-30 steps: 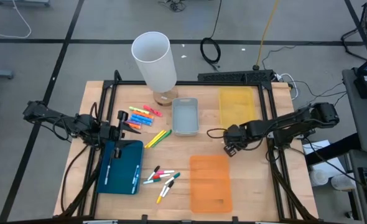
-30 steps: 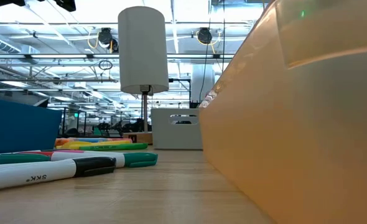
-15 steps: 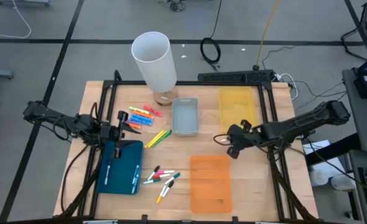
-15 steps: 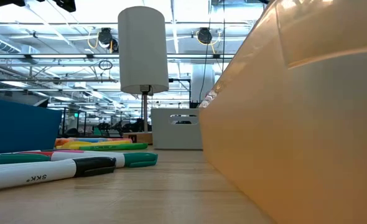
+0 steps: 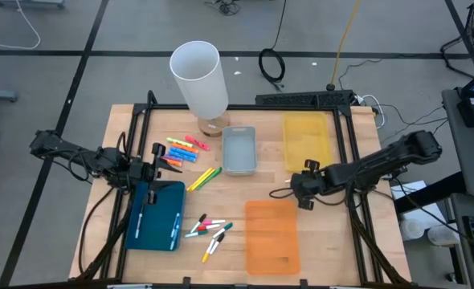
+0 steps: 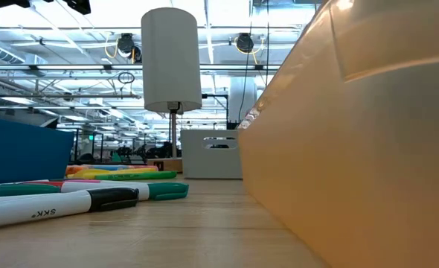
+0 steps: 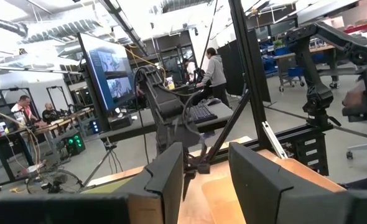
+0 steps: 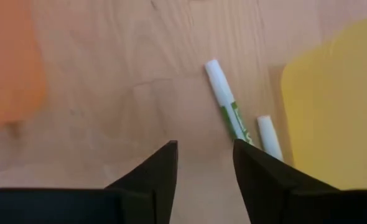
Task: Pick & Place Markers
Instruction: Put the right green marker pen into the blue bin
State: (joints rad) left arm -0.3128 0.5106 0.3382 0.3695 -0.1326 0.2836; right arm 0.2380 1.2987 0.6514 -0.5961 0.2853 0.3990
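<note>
Right gripper (image 5: 300, 191) low over wooden bench (image 5: 349, 249) between yellow plastic tray (image 5: 306, 138) and orange plastic tray (image 5: 271, 234), fingers spread, empty. Two white-bodied markers (image 8: 226, 102) beside yellow tray. Left gripper (image 5: 158, 160) above blue tray (image 5: 157, 215), fingers parted, empty.

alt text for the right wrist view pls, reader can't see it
The right claw hangs open over bare wooden table, nothing between its two dark fingers. Just beyond them lie two white markers, one with green print, beside the edge of a yellow tray; an orange tray shows at the opposite side.
</note>
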